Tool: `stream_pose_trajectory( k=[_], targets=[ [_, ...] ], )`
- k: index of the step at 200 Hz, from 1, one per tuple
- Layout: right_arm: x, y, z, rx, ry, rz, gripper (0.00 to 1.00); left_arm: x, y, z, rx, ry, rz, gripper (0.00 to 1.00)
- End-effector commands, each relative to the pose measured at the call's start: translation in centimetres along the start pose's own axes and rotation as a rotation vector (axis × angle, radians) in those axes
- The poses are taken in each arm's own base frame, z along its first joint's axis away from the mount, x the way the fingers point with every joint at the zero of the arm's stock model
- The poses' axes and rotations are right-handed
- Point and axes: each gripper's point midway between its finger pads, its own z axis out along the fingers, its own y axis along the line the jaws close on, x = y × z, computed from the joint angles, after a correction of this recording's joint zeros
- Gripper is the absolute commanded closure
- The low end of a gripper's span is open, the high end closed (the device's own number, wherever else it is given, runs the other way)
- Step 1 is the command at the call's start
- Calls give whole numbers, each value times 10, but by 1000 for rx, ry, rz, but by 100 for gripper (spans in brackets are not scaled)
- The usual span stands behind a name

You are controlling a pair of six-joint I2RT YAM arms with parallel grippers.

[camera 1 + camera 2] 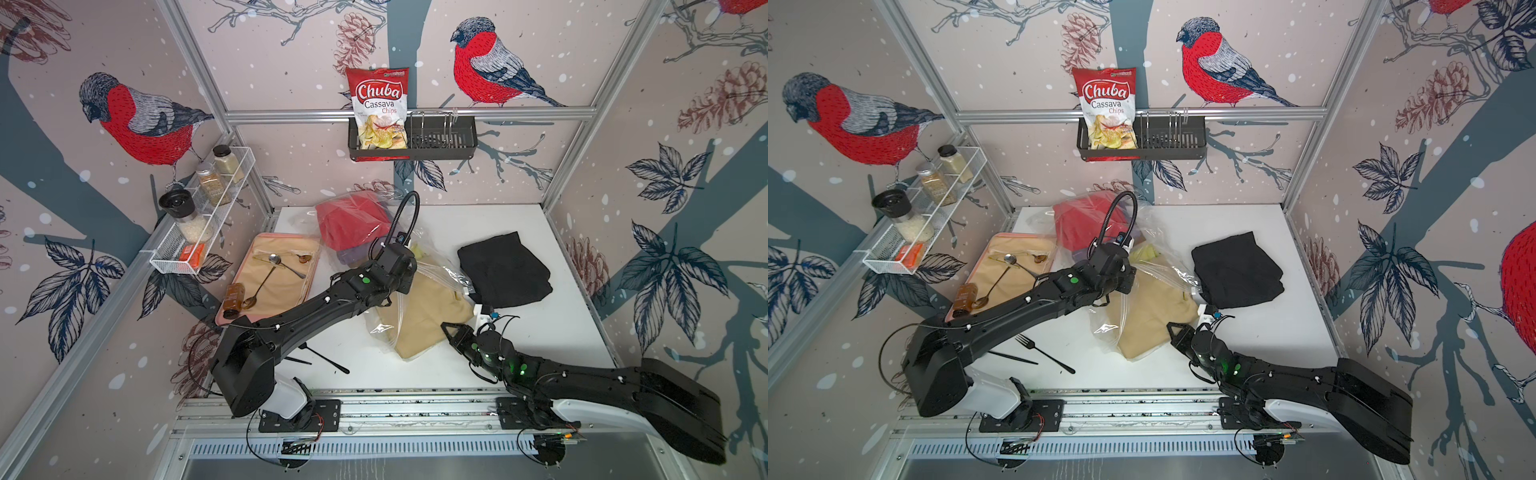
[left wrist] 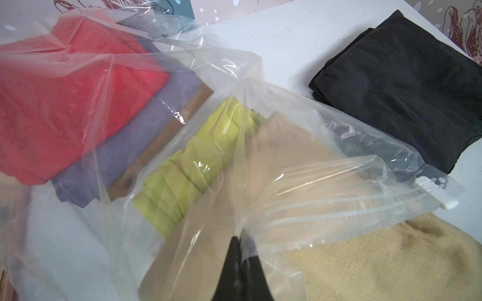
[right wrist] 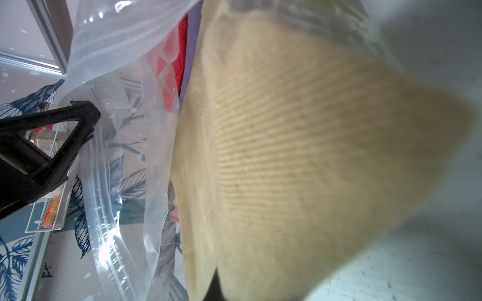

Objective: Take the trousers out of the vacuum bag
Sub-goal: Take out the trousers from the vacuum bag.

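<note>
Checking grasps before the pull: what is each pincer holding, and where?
Left pincer: bag, plastic by its mouth. Right pincer: beige trousers, exposed edge.

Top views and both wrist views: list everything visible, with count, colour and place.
vacuum bag: one, clear, on table, mouth open
red trousers: one, inside bag
purple trousers: one, under the red
yellow-green trousers: one, inside bag
tan trousers: one, partly out of mouth
black trousers: one, on table, outside bag
pink tray: one, beige-lined, table's left side
spoons: three, metal, on tray
bottle: one, amber, on tray
cutlery: two, black, table front
basket: one, black, back wall
chips packet: one, red-white, in basket
wire rack: one, white, left wall
jars: three, in rack
small box: one, orange, in rack
left gripper: black, shut on bag's edge
right gripper: black, shut on tan trousers
</note>
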Motion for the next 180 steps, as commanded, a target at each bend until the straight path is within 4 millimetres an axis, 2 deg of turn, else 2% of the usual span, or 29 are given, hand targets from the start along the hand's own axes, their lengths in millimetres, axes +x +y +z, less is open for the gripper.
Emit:
stream_pose_trajectory(
  k=[1,44,80,100,180],
  targets=[
    [-5,-3,0,-3,-36,14,86,-8,0,-1,-4,-20,5,100],
    [-3,9,2,-80,-27,3,56,-7,-1,0,-1,-18,2,100],
    [-3,16,5,-130,-29,14,40,-6,-1,1,0,-13,5,100],
    [-2,19,8,-148,-21,20,37,-6,0,0,-2,-13,6,100],
    [5,25,24,-198,3,20,37,-2,1,0,-4,-4,3,100]
  ],
)
